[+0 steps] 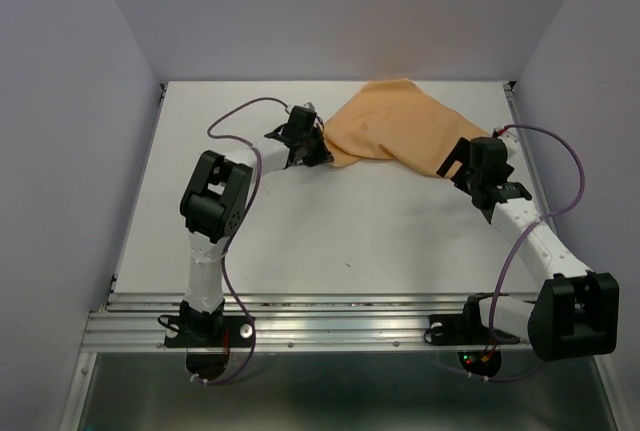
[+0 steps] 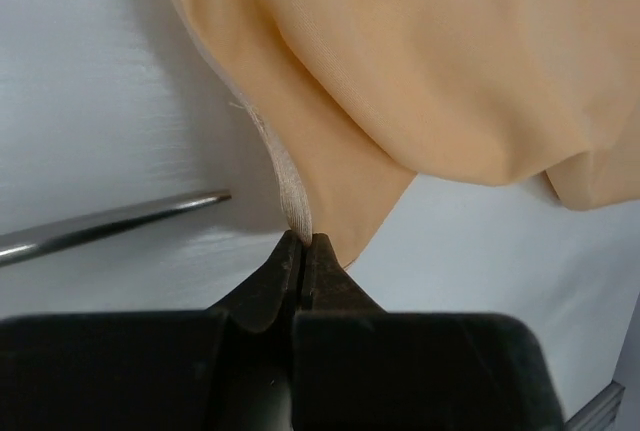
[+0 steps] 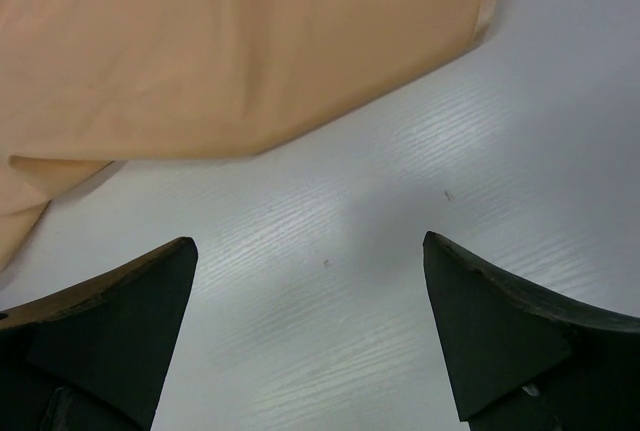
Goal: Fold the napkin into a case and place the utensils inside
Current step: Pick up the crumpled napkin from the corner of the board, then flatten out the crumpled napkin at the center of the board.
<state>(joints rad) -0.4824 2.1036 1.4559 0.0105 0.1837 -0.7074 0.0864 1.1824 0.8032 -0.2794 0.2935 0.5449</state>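
A white table [image 1: 350,241] with a faint wood grain sits in a booth of plain pale walls [image 1: 60,151], with a ribbed metal rail [image 1: 330,326] along its near edge under both arm bases. The napkin [image 1: 400,126] lies bunched and partly lifted at the far side of the table, spanning the gap between the two pincers, its far edge close to the back wall. Behind both pincers, toward the bases, the table is bare and broad. Outside the left pincer [image 1: 322,154] there is a wide strip of open table up to the left wall. Outside the right pincer [image 1: 452,165] the table edge and the right wall are much nearer. In the left wrist view the left pincer [image 2: 303,246] is pressed together on the napkin [image 2: 430,61], pinching a hemmed corner right at its tips. The cloth rises from the tips and hangs ahead in loose folds. A thin silver handle [image 2: 110,223] lies flat on the table just to that pincer's left, apart from the cloth. In the right wrist view the right pincer [image 3: 310,246] is spread wide and holds nothing, with bare table between its tips. The napkin [image 3: 230,41] lies ahead and to its left, close but not touching its edge.
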